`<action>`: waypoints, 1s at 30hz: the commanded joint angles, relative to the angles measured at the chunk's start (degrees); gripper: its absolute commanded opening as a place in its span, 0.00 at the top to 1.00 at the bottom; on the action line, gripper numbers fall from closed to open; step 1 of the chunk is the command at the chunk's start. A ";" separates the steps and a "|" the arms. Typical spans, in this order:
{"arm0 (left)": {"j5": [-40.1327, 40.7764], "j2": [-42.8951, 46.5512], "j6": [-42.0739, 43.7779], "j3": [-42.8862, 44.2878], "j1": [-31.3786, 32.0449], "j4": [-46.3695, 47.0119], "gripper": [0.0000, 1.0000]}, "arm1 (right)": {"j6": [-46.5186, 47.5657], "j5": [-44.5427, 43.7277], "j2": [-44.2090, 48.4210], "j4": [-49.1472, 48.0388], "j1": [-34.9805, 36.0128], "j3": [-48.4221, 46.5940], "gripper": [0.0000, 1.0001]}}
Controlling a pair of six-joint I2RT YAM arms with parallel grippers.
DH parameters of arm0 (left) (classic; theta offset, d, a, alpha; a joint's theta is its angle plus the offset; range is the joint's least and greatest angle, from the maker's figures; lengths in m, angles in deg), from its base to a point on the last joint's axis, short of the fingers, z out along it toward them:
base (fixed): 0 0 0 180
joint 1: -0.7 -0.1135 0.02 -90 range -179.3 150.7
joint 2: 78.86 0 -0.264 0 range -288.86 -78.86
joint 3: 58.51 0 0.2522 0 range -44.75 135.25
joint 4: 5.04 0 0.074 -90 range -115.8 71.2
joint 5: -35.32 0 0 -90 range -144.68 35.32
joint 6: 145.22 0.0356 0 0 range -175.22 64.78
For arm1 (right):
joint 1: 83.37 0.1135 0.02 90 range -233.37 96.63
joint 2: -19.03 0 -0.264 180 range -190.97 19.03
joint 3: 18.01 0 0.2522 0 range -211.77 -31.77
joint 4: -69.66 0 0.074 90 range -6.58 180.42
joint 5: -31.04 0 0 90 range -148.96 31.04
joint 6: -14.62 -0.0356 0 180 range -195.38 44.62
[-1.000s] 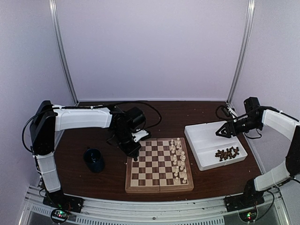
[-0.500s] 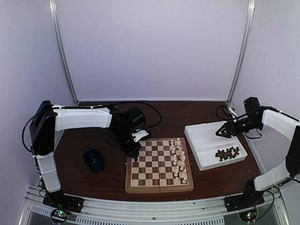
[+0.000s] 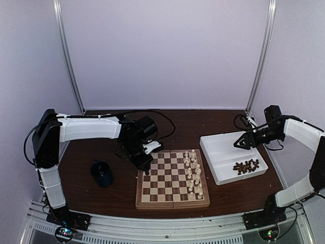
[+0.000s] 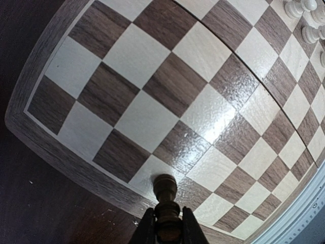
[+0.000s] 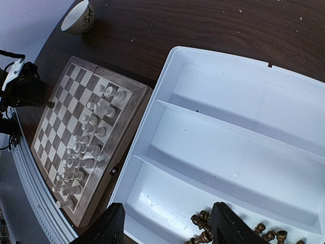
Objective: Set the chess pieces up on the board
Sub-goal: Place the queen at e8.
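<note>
The left gripper [image 4: 166,230] is pinched narrow on one dark chess piece [image 4: 165,195], one end of which pokes past the fingertips toward the board [image 3: 162,189]. Which end that is, I cannot tell. The piece hangs low over the board's left edge, near the middle of that edge, and whether it touches the wood is not clear. To place it well, I judge the piece should be centred over one square in the leftmost file and lowered until its base sits flat. Only then should the fingers [image 4: 146,231] part, just enough, and lift straight up so it does not topple. The cream chess pieces [image 3: 193,173] stand crowded in the two right-hand files, well apart from this spot, so nothing blocks the drop. The other dark chess pieces [image 3: 246,166] lie heaped in the near compartment of the white tray [image 3: 218,145], right of the board. The right gripper [image 3: 242,143] hovers above that tray with its jaws spread wide, holding nothing. A dark blue mug [image 3: 102,173] sits on the table [image 3: 91,198] left of the board, something to swing clear of when withdrawing.
</note>
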 commanded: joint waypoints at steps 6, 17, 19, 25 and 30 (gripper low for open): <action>0.13 2.68 0.45 -0.18 -0.39 0.85 0.94 | 0.37 1.05 0.09 0.18 -0.32 -0.71 0.38; 0.16 3.40 0.76 -0.81 -0.39 0.81 0.94 | 0.32 1.05 0.02 0.13 -0.32 -0.71 0.38; 0.04 3.40 0.71 -0.95 -0.38 0.89 0.94 | 0.35 1.05 0.00 0.17 -0.32 -0.62 0.38; 0.10 3.32 0.72 -1.04 -0.38 0.89 0.94 | 0.44 1.31 0.00 0.19 -0.32 -0.63 0.38; 0.07 3.00 0.56 -1.17 -0.43 0.90 0.94 | 0.54 1.62 -0.34 0.15 -0.32 -0.58 0.37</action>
